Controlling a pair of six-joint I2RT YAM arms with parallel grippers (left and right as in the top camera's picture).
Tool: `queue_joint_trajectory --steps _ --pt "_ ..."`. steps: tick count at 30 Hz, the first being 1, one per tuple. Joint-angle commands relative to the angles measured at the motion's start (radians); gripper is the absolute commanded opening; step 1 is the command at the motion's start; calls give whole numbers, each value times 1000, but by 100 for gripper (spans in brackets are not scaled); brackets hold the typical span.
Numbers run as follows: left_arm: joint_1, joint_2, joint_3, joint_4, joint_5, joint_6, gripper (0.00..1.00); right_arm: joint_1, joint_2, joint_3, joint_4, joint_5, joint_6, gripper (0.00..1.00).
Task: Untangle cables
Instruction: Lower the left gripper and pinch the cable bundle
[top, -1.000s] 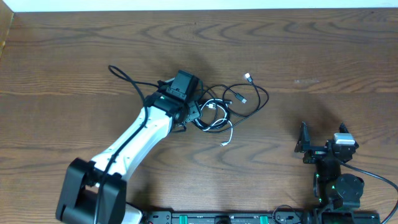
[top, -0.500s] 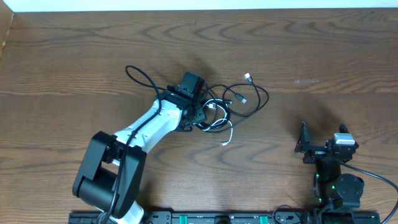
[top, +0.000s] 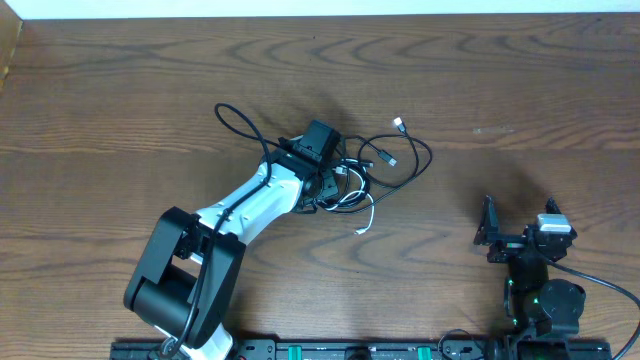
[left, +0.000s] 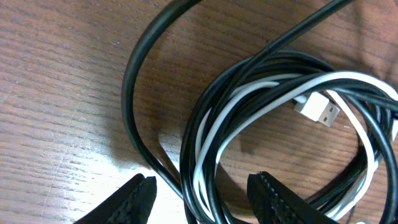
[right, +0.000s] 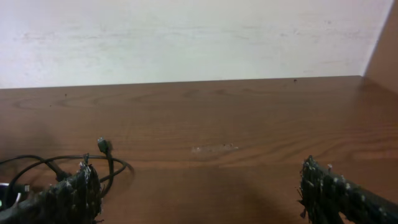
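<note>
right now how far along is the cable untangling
Done: nothing visible; the cables lie in one knotted pile, the white cable looped through black coils. In hand: the left gripper sits over the pile, jaws open astride several strands, none gripped yet. The right gripper is open, well apart from the pile. Left: pulling every cable free.

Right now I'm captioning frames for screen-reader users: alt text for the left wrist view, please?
Close-up of looped black cables with a white cable threaded through, lying on a wooden table. The left gripper, open, straddles the loop's lower strands; a white USB plug sits inside the loop.
</note>
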Motion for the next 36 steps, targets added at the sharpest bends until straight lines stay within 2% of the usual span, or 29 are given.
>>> queue_joint_trajectory --steps 1,3,5,8,9,10,11,13,18,27,30,36 --pt "-3 38 -16 11 -34 0 51 -5 -6 -2 -4 9 9 99" --pt "-3 56 -16 14 -33 -22 50 -5 -6 -2 -4 9 9 99" --pt "-3 70 -16 14 -26 -61 42 -5 -6 -2 -4 8 9 99" --pt "-3 71 -16 15 -25 -91 38 -5 -6 -2 -4 9 9 99" --pt "-3 71 -16 15 -25 -92 28 -5 -6 -2 -4 9 9 99" --pt "-3 71 -16 14 -22 -91 11 -5 -6 -2 -4 9 9 99" --pt "-3 71 -16 12 -20 -92 8 -5 -6 -2 -4 9 9 99" --pt "-3 62 -10 27 -26 -84 8 -5 -6 -2 -4 9 9 99" --pt "8 -54 57 -20 -26 32 7 -5 -6 -2 -4 8 9 99" --pt "5 -319 60 -42 82 34 7 -5 -6 -2 -4 8 9 99" --pt "5 -362 60 -39 117 11 7 -5 -6 -2 -4 8 9 99" --pt "4 -372 59 -41 91 8 7 -5 -6 -2 -4 8 9 99"
